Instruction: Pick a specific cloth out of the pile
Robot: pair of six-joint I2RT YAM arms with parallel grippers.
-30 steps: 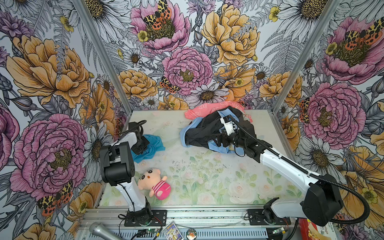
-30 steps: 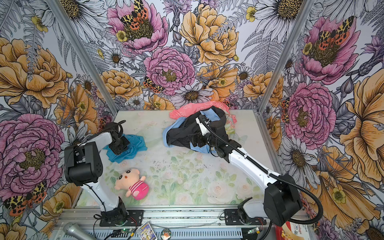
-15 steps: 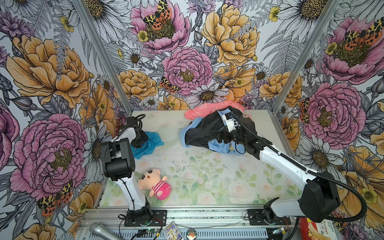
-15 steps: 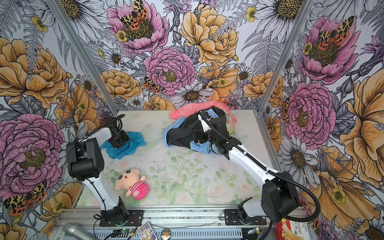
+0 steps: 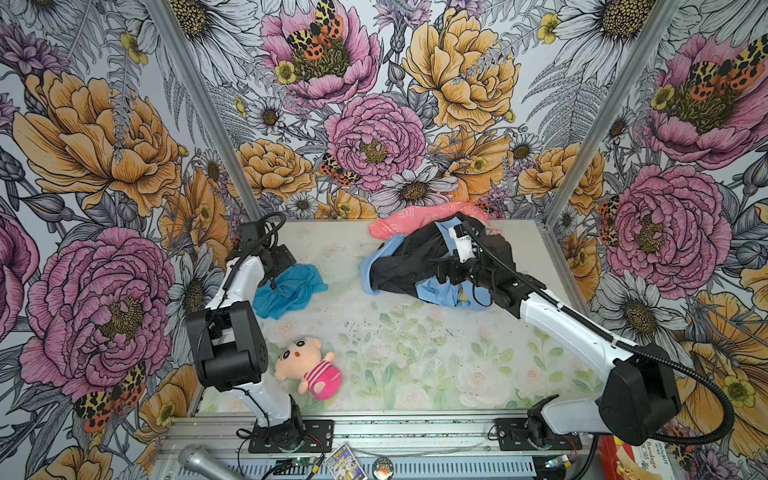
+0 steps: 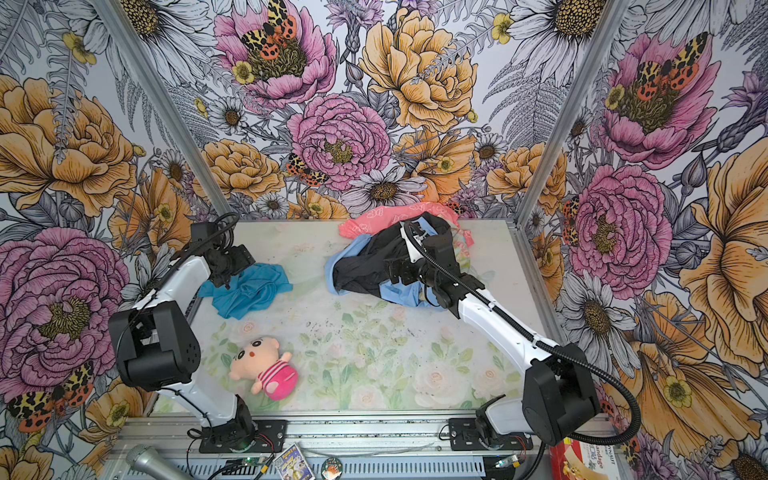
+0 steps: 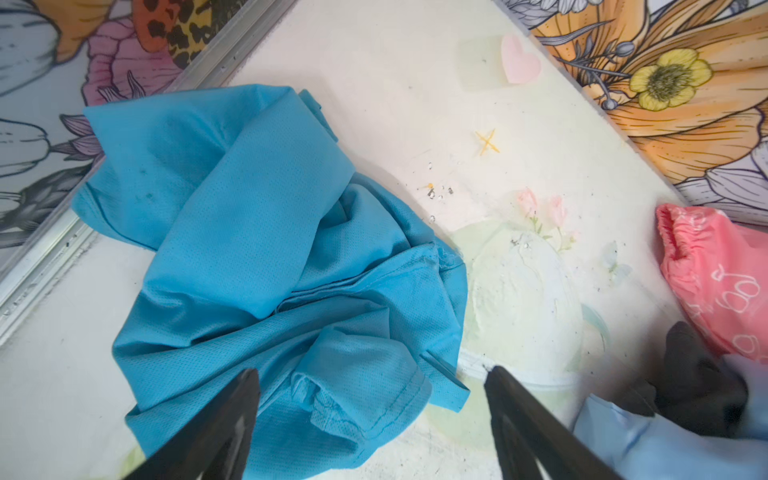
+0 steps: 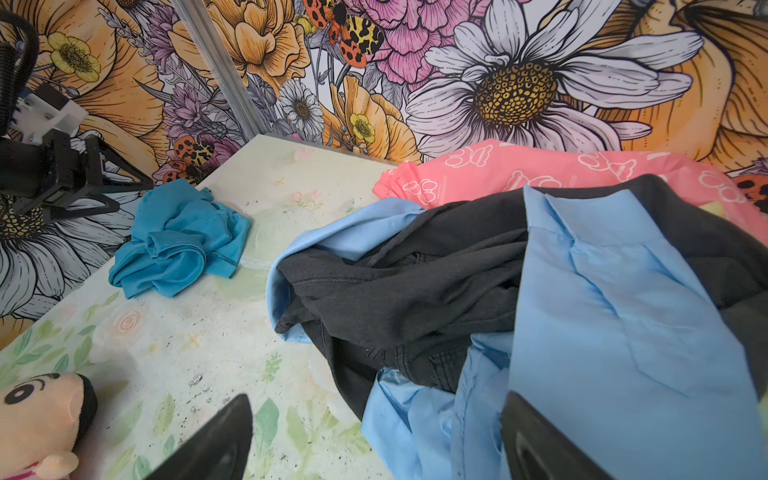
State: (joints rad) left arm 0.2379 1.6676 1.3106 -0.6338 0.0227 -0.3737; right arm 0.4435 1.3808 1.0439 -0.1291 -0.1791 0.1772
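Enclosing floral walls (image 5: 457,83), speckled pastel tabletop (image 5: 415,324).

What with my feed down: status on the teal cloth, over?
Left pincer open over the cloth. Right pincer open at the pile. Cloth lies apart from pile, unobstructed.

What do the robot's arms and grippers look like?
The left arm and right arm have white links with bulky black joint housings. A thick ribbed black hose runs along the right arm; a thin black cable loops at the left wrist. The left gripper and right gripper are black with dark, tapered fingers.
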